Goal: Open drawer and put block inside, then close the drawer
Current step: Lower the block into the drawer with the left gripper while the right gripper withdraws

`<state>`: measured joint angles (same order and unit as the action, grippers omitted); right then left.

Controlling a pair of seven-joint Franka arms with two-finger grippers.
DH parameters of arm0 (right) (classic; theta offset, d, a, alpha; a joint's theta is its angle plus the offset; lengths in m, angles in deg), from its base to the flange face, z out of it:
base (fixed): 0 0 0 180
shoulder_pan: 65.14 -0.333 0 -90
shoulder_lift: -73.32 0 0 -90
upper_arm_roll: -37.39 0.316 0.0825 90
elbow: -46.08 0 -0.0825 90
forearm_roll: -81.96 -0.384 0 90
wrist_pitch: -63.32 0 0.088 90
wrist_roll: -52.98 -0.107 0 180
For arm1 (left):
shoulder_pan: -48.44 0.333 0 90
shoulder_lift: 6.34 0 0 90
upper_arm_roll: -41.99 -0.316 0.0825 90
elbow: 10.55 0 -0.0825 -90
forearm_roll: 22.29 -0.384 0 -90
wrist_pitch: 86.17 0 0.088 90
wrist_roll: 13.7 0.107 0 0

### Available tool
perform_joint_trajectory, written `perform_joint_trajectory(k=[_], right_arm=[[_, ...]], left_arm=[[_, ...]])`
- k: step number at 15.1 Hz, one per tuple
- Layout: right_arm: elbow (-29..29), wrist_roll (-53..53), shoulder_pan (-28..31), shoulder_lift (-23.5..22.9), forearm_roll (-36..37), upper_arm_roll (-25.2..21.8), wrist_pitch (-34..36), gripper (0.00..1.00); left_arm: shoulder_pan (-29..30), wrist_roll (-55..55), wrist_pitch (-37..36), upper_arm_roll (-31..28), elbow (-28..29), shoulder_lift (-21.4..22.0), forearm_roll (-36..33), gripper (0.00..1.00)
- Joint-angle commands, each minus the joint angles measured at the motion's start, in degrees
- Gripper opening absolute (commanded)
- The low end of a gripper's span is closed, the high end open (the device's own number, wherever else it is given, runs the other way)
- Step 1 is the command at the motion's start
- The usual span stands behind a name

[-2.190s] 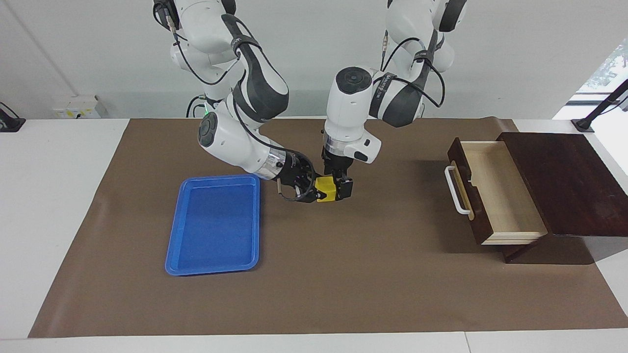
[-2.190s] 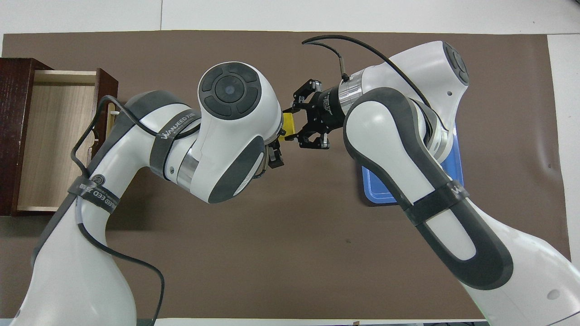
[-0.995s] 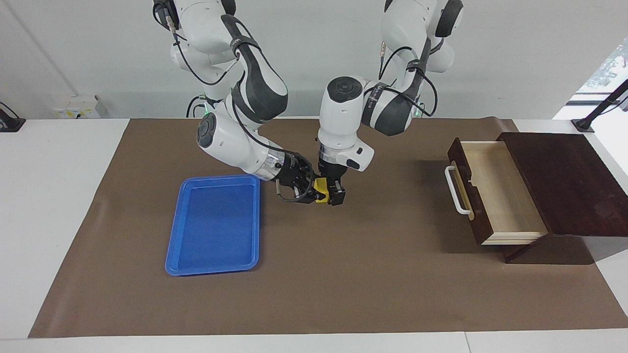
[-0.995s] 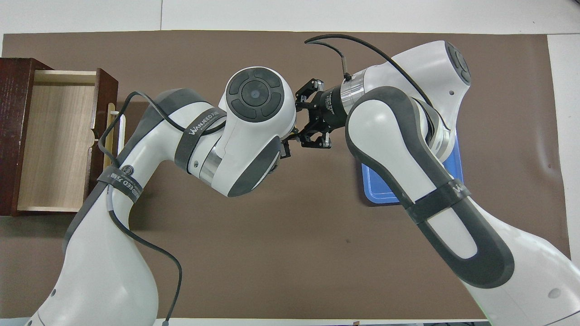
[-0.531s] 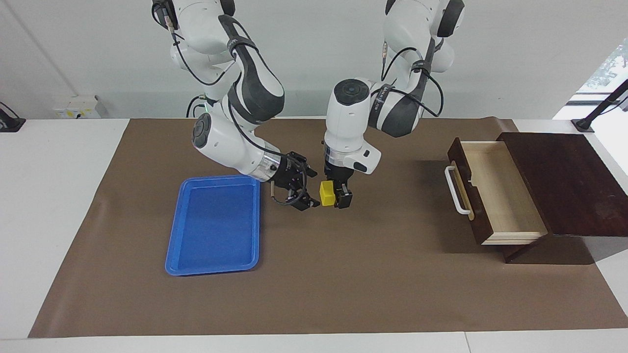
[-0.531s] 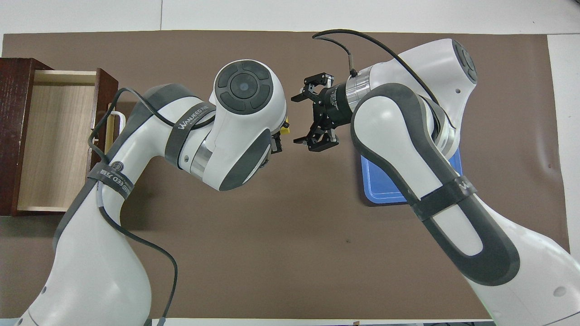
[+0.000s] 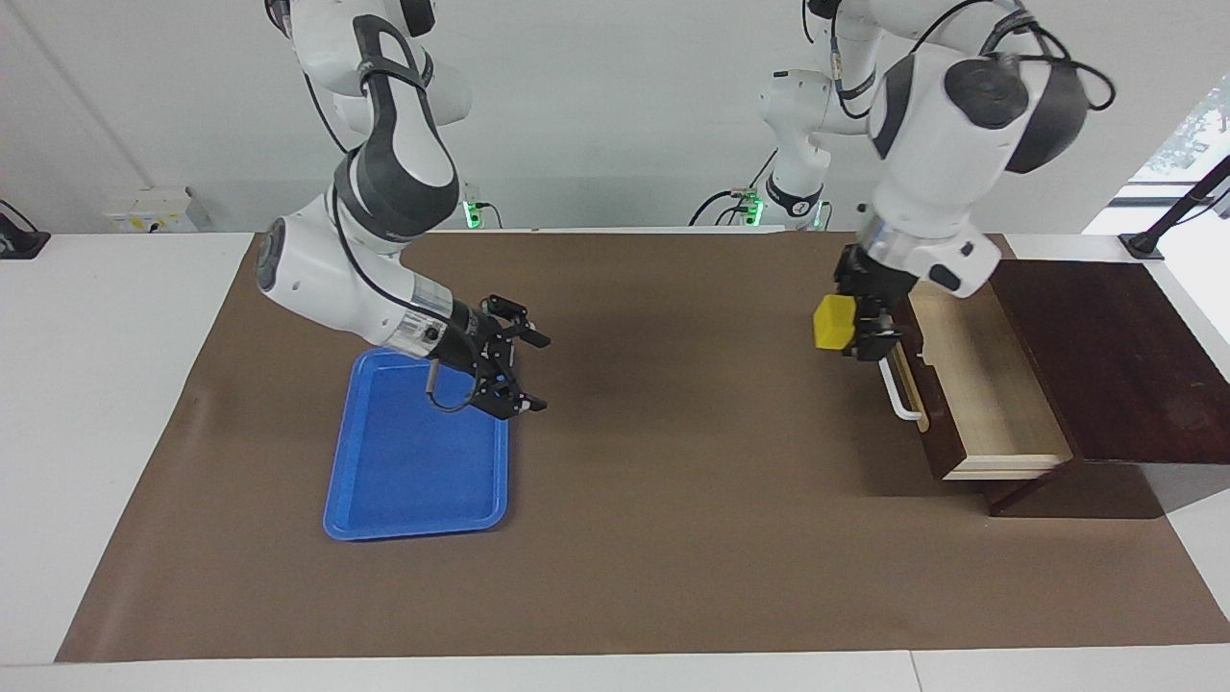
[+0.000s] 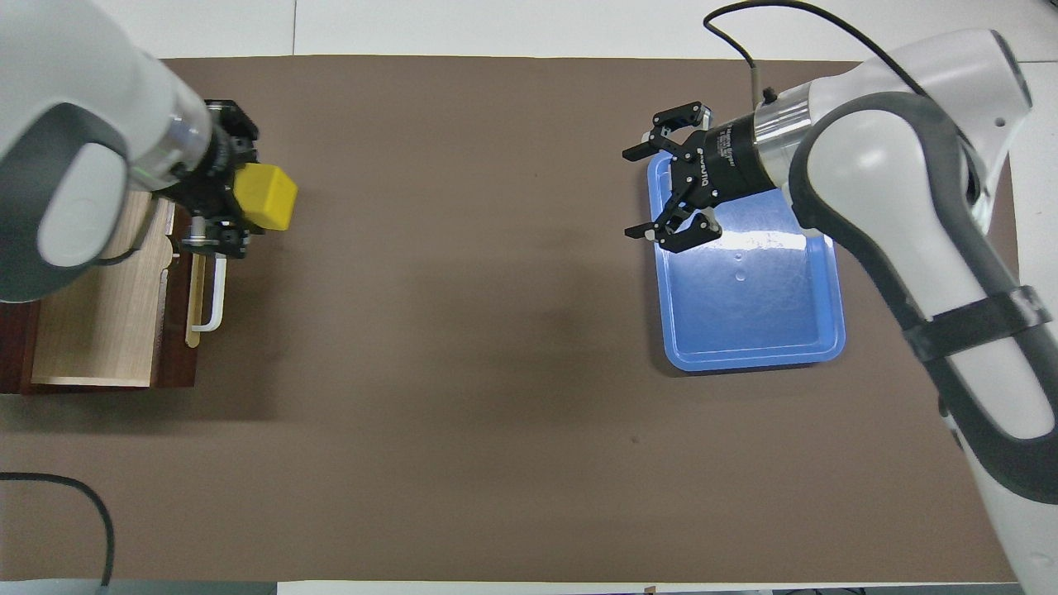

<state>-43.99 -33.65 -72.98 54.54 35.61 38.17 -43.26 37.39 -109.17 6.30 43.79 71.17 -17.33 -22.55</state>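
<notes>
The yellow block (image 7: 832,322) (image 8: 266,197) hangs in the air, and my left gripper (image 7: 849,333) (image 8: 241,200) is shut on it. They are over the mat right by the front panel and white handle (image 7: 897,386) (image 8: 217,294) of the drawer (image 7: 990,404) (image 8: 95,318). The drawer is pulled out and its pale wood inside is bare. My right gripper (image 7: 538,373) (image 8: 633,193) is open and holds nothing, over the edge of the blue tray (image 7: 413,481) (image 8: 756,318).
The dark brown cabinet (image 7: 1105,356) that houses the drawer stands at the left arm's end of the table. A brown mat (image 7: 673,538) (image 8: 463,397) covers the table between the tray and the drawer.
The right gripper opened, let go of the block and drew back over the tray. The left arm carried the block from the table's middle to the drawer front.
</notes>
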Motion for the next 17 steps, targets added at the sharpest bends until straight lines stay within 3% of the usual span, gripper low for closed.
perform_joint_trajectory(k=[1, 3, 7, 9, 10, 11, 12, 13, 17], right_arm=[[-0.6, 5.7, 4.3, 2.2, 1.2, 0.4, 6.2, 1.00], [-0.6, 11.4, 7.6, 3.7, 4.6, 0.4, 11.1, 1.00], [-0.6, 23.5, 11.3, 6.2, 12.3, 0.4, 18.3, 1.00], [-0.6, 31.4, 12.9, 7.4, 17.0, 0.4, 21.0, 1.00], [-0.7, 36.6, 13.6, 8.5, 19.6, 0.4, 22.0, 1.00], [-0.8, 42.3, 14.0, 9.3, 22.2, 0.4, 23.1, 1.00], [-1.0, 47.6, 14.3, 10.4, 25.1, 0.4, 23.7, 1.00], [-1.4, 52.6, 14.4, 11.6, 27.7, 0.4, 23.7, 1.00], [-2.6, 69.6, 14.3, 15.3, 37.4, 0.4, 23.6, 1.00]], left_arm=[[8.5, 11.6, 0.8, 0.7, 5.1, 2.8, 1.1, 0.00], [13.7, 18.6, 4.2, 0.7, 9.6, 4.8, 1.1, 0.00], [17.2, 21.2, 20.4, 0.5, 29.2, 12.3, 0.9, 0.00], [17.8, 21.6, 23.0, 0.5, 32.0, 12.5, 0.9, 0.04], [17.8, 21.6, 23.0, 0.5, 32.1, 12.3, 0.9, 0.19], [17.8, 21.6, 22.8, 0.5, 32.2, 12.3, 0.9, 0.42], [17.8, 21.6, 22.7, 0.5, 32.2, 12.2, 0.9, 0.89], [17.2, 21.2, 22.3, 0.5, 31.5, 11.9, 0.8, 1.00], [9.7, 14.5, 16.6, 1.1, 24.9, 9.5, 0.3, 1.00]])
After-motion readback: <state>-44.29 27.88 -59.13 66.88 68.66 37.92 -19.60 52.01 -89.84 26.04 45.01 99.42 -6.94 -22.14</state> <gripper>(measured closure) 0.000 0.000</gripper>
